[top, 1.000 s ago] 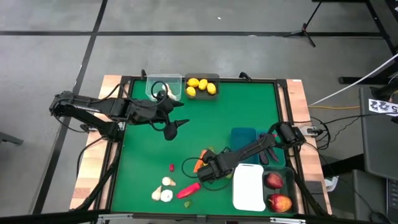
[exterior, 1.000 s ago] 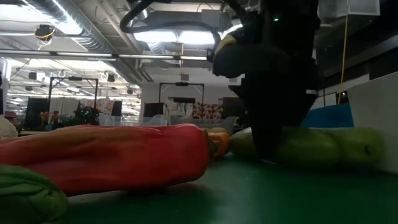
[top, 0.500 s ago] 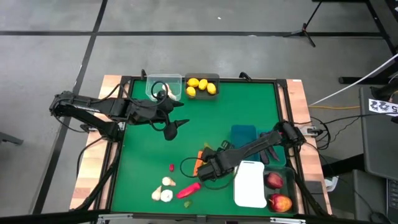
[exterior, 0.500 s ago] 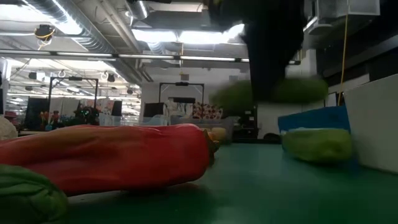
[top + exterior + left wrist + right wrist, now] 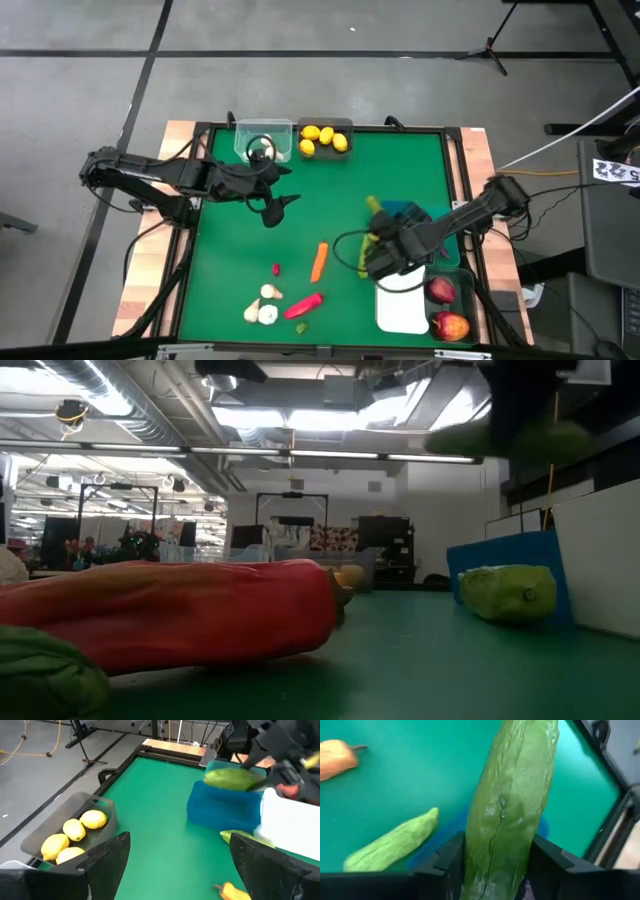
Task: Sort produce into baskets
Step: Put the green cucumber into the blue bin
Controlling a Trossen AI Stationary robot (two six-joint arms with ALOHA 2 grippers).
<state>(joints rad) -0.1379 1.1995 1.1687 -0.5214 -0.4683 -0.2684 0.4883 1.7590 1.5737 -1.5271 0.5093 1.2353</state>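
Right jaws (image 5: 495, 870) clamped on a cucumber (image 5: 512, 805), blue basket (image 5: 395, 215) just beneath. Left jaws (image 5: 175, 865) apart, idle. Lemons (image 5: 324, 139), apples (image 5: 446, 308) sorted; carrot (image 5: 319, 262), pepper (image 5: 303, 304), garlic (image 5: 262, 306) left.

Grey floor (image 5: 80, 90), ceiling strip lights (image 5: 280, 418)

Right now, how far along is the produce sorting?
Done: lemons in the dark grey basket, apples in the dark basket. In hand: the right gripper holds a cucumber by the blue basket. Left: second cucumber, carrot, red pepper, garlic bulbs.
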